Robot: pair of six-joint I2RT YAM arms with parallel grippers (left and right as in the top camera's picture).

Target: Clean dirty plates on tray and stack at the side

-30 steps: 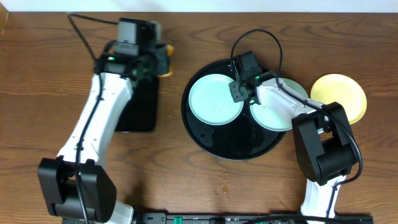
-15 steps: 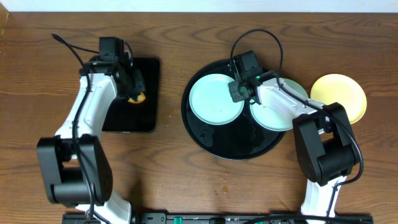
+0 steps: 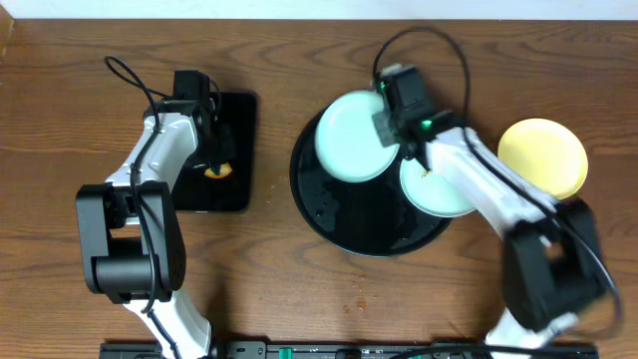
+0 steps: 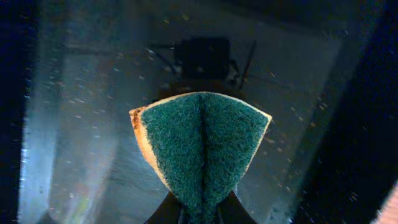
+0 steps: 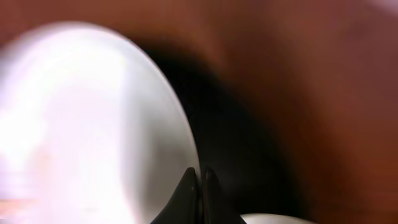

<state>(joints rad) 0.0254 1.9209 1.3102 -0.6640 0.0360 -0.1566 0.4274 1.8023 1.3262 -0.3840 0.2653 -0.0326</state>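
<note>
Right end effector [image 3: 387, 125] of mine is pinched tight on the rim of a pale blue plate [image 3: 351, 150] over the round tray [image 3: 334, 227]. A second plate [image 3: 439, 189] crowds beside it, and the yellow plate [image 3: 543, 155] lies on the worktop [image 3: 299, 289]. My left end effector [image 3: 214, 160] squeezes a sponge [image 4: 202, 143] above the rectangular tray [image 3: 237, 110].

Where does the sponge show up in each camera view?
Overhead: sponge at left, over the rectangular black tray.
Left wrist: sponge fills the centre, pinched by the left gripper at the bottom edge.
Right wrist: not in it.
Shared landmark: the rectangular black tray beneath it.
</note>
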